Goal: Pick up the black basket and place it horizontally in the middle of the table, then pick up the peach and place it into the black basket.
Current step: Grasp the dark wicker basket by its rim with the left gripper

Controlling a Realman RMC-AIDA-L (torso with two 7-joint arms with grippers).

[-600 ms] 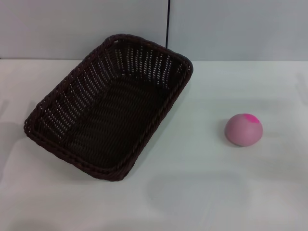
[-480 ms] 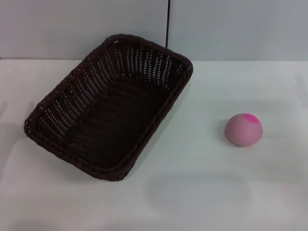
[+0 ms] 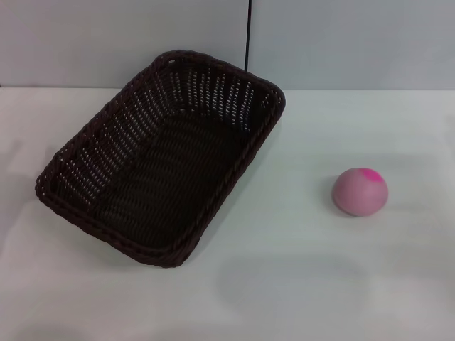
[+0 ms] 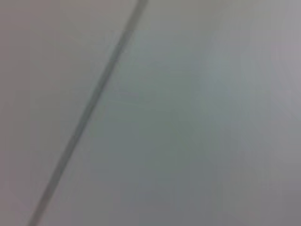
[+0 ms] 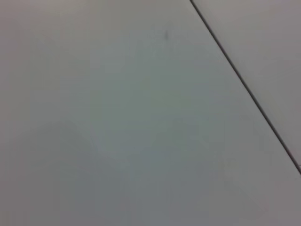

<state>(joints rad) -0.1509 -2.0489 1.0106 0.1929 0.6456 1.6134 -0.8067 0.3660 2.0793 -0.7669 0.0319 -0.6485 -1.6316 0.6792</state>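
The black basket [image 3: 160, 160] lies empty on the white table [image 3: 298, 284], left of centre, turned at a slant with one short end toward the back wall. The peach [image 3: 361, 191], dusty pink with a magenta spot on top, sits on the table to the right of the basket, well apart from it. Neither gripper shows in the head view. Both wrist views show only a plain grey surface with a thin dark line across it.
A grey wall [image 3: 341, 42] with a dark vertical seam [image 3: 248, 35] stands behind the table's far edge. Bare tabletop lies between the basket and the peach and along the front.
The basket and the peach have not moved. A faint shadow on the table's left edge has shifted slightly.
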